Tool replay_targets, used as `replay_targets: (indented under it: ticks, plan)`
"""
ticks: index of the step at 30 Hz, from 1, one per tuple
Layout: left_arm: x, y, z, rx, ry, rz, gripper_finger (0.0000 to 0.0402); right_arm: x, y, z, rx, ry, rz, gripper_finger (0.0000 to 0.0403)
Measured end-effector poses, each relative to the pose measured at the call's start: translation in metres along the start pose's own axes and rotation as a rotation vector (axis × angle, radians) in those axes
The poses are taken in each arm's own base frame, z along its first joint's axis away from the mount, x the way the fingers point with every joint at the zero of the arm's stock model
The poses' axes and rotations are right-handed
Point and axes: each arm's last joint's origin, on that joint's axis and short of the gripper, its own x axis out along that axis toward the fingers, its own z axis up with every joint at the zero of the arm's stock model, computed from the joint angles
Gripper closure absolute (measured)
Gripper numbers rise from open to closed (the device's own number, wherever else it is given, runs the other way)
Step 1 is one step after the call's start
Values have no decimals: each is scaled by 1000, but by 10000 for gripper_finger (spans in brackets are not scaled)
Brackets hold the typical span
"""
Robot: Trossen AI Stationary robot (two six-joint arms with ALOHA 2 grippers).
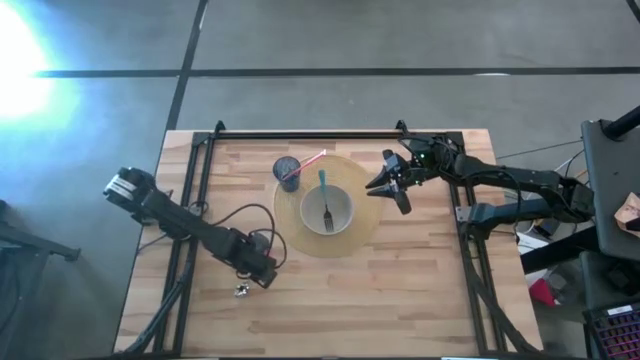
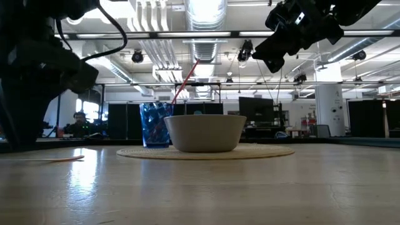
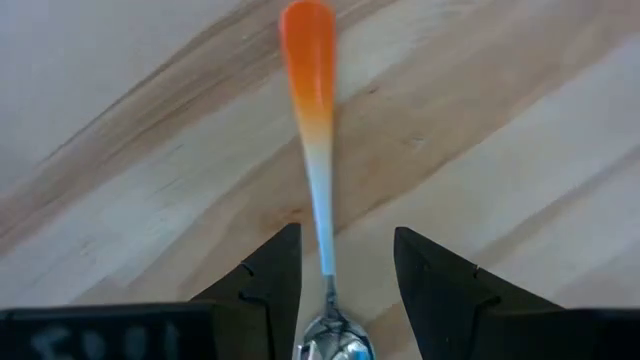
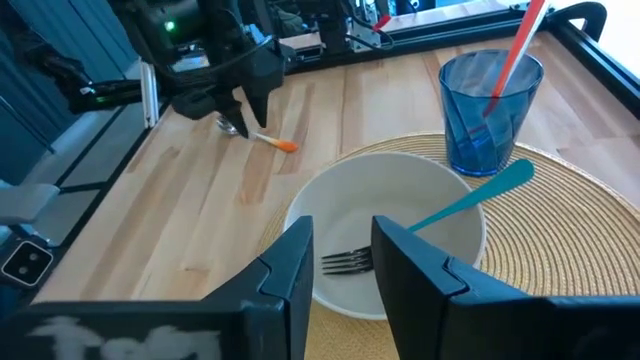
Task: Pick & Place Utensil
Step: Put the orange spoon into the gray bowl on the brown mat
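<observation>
A spoon [image 3: 318, 190] with an orange-tipped, pale blue handle lies flat on the wooden table near its front left; it also shows in the right wrist view [image 4: 262, 138]. My left gripper [image 3: 345, 290] is open, and its fingers stand on either side of the spoon's neck, just above the metal bowl end [image 3: 335, 340]. A teal-handled fork [image 1: 325, 200] rests in a white bowl [image 1: 346, 222], its handle leaning on the rim. My right gripper [image 1: 392, 186] is open and empty, raised above the mat's right side [image 2: 275, 56].
The bowl stands on a round woven mat [image 1: 368, 235] at the table's middle. A blue cup [image 1: 288, 170] with a red straw [image 1: 310, 162] stands on the mat's far left. Black rails [image 1: 300, 134] run along the table's far and side edges. Bare wood lies near the front.
</observation>
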Motion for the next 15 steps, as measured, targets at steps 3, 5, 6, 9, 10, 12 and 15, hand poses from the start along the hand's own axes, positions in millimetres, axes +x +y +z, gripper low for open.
replay_targets:
  ticks: [3, 5, 6, 9, 10, 12, 15]
  plan:
    - [6, -1, 0, -7, 22, 19, 250, 0, 0, 0, 0, 0, 0, 297]
    - [10, -1, -1, -9, 51, 35, 250, 0, 0, 0, 0, 0, 0, 296]
    - [13, -1, -1, -9, 72, 42, 250, 0, 0, 0, 0, 0, 0, 296]
    - [20, -1, -2, -5, 112, 75, 250, 0, 0, 0, 0, 0, 0, 299]
    - [21, -1, -2, 0, 118, 80, 250, 0, 0, 0, 0, 0, 0, 301]
    - [24, -1, -2, 11, 122, 95, 250, 0, 0, 0, 0, 0, 0, 306]
    - [26, 1, -2, 14, 123, 126, 255, 0, 0, 0, 0, 0, 0, 312]
